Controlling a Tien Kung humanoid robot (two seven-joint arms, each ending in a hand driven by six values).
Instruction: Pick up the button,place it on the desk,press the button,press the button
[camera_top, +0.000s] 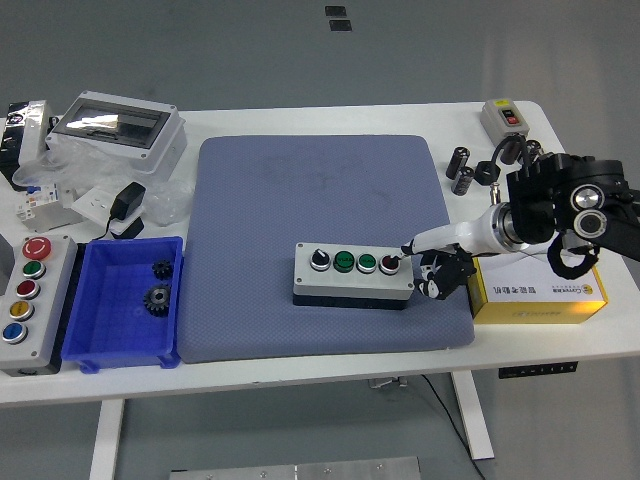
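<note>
1. Grey rectangular button box (353, 274) with four controls on top lies on the blue-grey padded mat (320, 200) that covers the middle of the white table (400, 370); from left to right it carries one black knob, two green buttons and one red button (388, 263).
2. Only the right robot hand (432, 262) is in view, coming in from the right on a black arm with a white wrist. Its white forefinger (418, 241) is stretched out with the tip at the red button, while the other fingers are curled under beside the box's right end, holding nothing.
3. Whether the fingertip presses the button down or only touches it is too small to tell.
4. A second, long grey button box (30, 300) lies at the left table edge, partly cut off, with five coloured buttons: red, green, red, yellow, blue.
5. A blue plastic bin (100, 340) beside it holds two dark gears (158, 296).
6. A yellow and white carton (540, 290) lies under the robot's wrist, partly hidden by it.
7. Behind the arm stand several small black cylinders (462, 170), their number unclear, and one small grey switch box (503, 116).
8. A clear-lidded grey enclosure (115, 125) and a black adapter (128, 202) sit among clutter at far left.
</note>
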